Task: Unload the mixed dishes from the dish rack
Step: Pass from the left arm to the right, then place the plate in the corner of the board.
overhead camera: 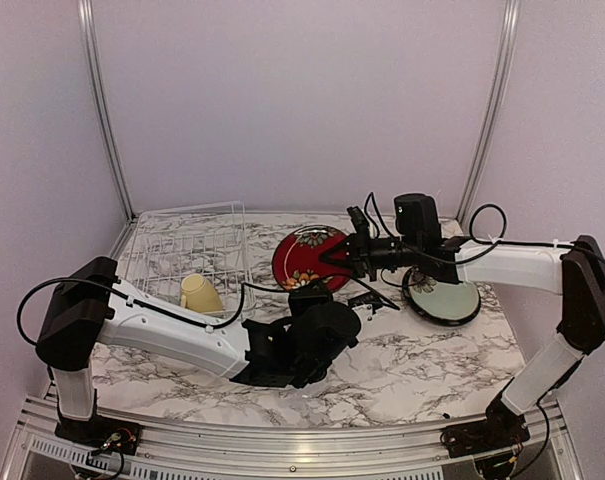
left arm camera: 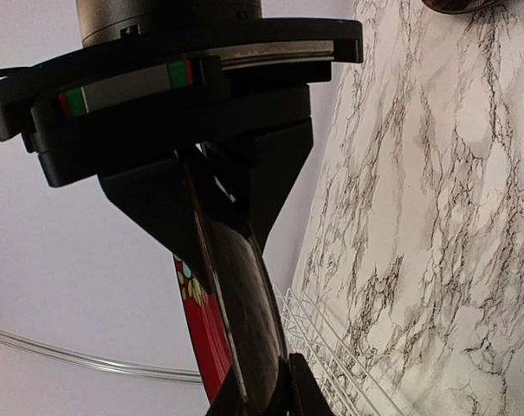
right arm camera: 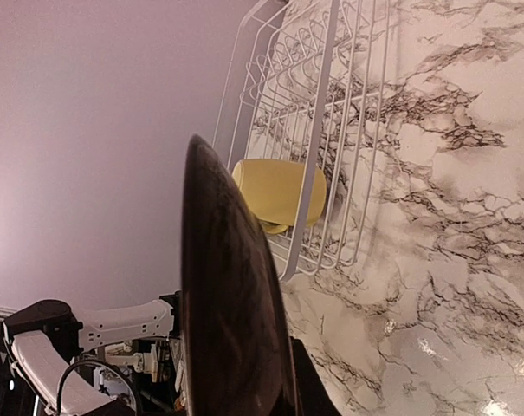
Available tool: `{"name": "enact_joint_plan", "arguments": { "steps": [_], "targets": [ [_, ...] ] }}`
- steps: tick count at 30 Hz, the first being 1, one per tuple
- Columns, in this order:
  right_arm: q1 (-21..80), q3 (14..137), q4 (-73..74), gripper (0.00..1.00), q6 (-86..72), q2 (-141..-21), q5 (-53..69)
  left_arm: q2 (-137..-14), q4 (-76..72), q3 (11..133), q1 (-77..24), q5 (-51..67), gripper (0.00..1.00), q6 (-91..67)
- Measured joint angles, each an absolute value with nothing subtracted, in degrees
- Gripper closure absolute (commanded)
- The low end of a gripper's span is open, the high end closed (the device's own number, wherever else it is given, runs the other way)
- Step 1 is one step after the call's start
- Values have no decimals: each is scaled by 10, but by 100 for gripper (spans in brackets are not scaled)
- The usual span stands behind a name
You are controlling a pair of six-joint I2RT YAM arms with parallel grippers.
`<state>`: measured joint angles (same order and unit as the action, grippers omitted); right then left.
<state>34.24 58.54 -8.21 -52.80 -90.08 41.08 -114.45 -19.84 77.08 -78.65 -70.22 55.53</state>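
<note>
Meanwhile both arms are reaching well above the bench (overhead camera: 422, 355), left jaws clenching the near rim of the red plate (overhead camera: 300, 258), right jaws grasping its right rim.

This is a robotics lab test cell rather than a home kitchen. The tabletop (overhead camera: 422, 370) has a marble-print covering and stands inside a booth of plain lilac wall panels (overhead camera: 302, 90) joined by bare aluminium posts (overhead camera: 104, 110). Along its near edge runs a slotted aluminium rail (overhead camera: 282, 442), where two white-and-black robot arms, the left arm (overhead camera: 162, 335) and the right arm (overhead camera: 512, 265), are bolted, with black cables (overhead camera: 24, 300) looping loose. The domestic things read as props: a white wire dish rack (overhead camera: 182, 240), a yellow mug (overhead camera: 199, 294), a red patterned plate (overhead camera: 300, 258) and a pale plate (overhead camera: 447, 302).
</note>
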Motion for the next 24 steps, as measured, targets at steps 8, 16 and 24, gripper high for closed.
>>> {"name": "enact_joint_plan", "arguments": {
  "steps": [8, 16, 24],
  "targets": [
    [338, 550, -142, 100, -538, -900, 409, -1139, -186, 771, -786, -699, 48, 522],
    [314, 514, -200, 100, -568, -886, 399, -1103, -140, 770, -787, -695, 12, 455],
    [264, 512, -232, 100, -584, -886, 392, -1025, -24, 794, -794, -661, 1, 322]
  ]
}}
